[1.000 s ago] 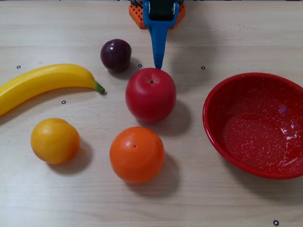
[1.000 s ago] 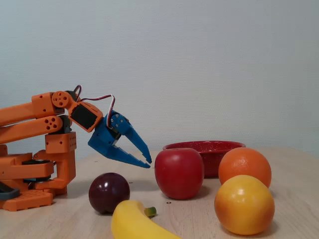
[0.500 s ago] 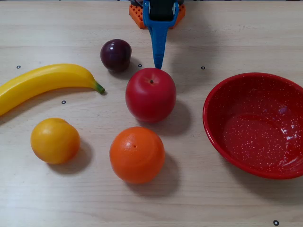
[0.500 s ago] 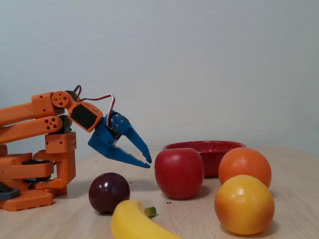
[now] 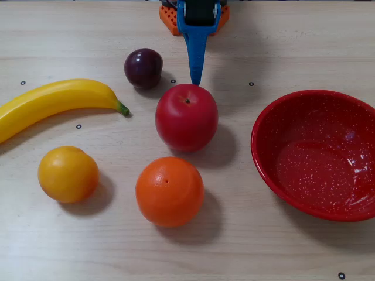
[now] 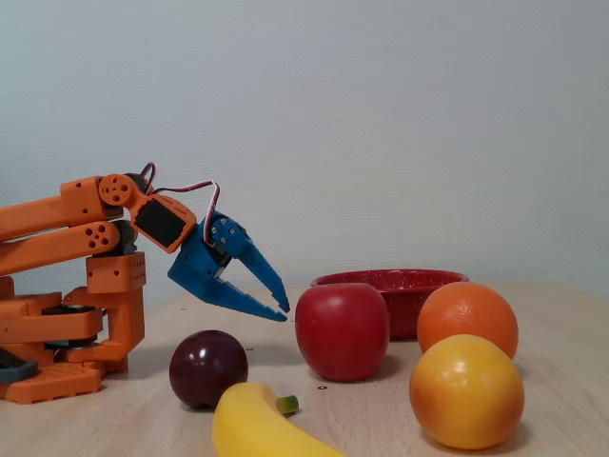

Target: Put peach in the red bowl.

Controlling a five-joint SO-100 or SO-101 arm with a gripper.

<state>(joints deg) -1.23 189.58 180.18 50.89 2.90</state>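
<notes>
Nothing moved, peach [image 5: 68, 174] apart, red bowl [image 5: 265, 153] empty

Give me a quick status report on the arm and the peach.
Gripper empty, raised, jaws nearly closed. Peach untouched on table; red bowl empty. Apple sits just ahead of fingertips.

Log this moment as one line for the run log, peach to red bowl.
claw: slightly open, empty, raised near apple | peach: on table, untouched | red bowl: empty | stage: not started

Apple [image 6: 342, 329] hides the red bowl's [image 6: 419, 283] left side.
</notes>
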